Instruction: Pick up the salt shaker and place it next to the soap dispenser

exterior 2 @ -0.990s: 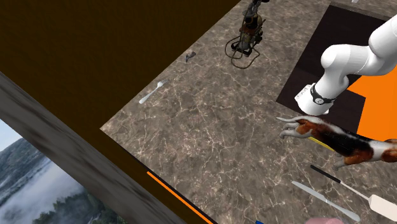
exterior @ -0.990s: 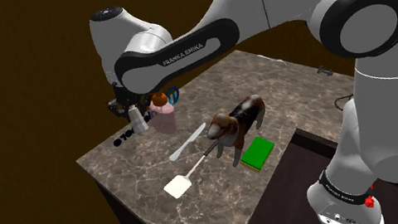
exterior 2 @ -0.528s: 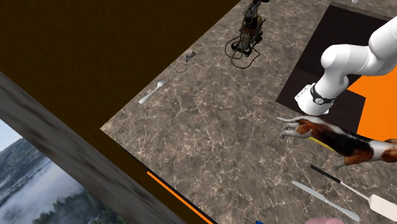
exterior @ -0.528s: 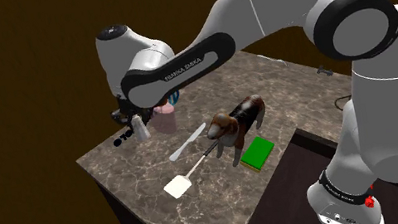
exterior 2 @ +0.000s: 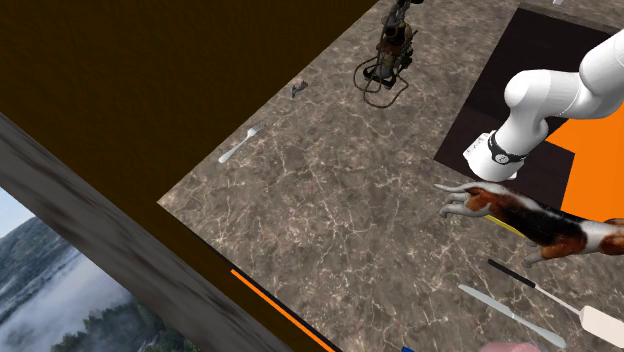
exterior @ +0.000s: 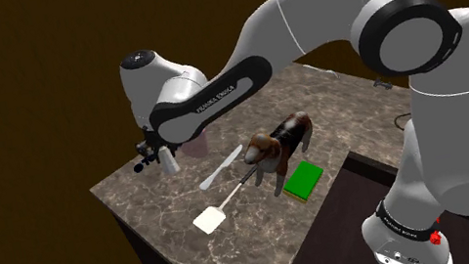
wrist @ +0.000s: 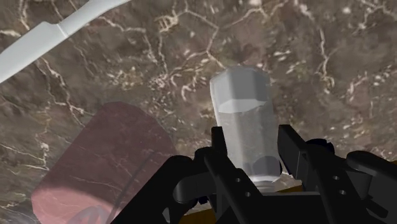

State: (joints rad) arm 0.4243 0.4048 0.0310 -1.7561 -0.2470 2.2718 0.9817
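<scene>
In the wrist view, the salt shaker [wrist: 245, 121], a pale translucent faceted bottle, sits clasped between the two black fingers of my gripper [wrist: 252, 131]. Its far end points at the marble top. The pink translucent soap dispenser [wrist: 105, 162] stands close beside the shaker. In the shoulder view the gripper [exterior: 151, 153] is low over the counter's far left corner with the white shaker [exterior: 168, 161] under it. The arm hides most of the pink dispenser [exterior: 199, 143] just to the right. I cannot tell whether the shaker touches the counter.
A brown-and-white dog figure [exterior: 277, 147], a green flat block [exterior: 303, 179], a white spatula [exterior: 211, 218] and a pale knife [exterior: 220, 168] lie on the marble counter [exterior: 167, 212]. The counter's edge runs just left of the gripper. A fork [exterior 2: 240, 147] and a dark wired device [exterior 2: 390, 50] lie farther off.
The gripper has come down and slightly forward with the shaker, beside the dispenser. The forearm now covers the dispenser's orange top and most of its body.
</scene>
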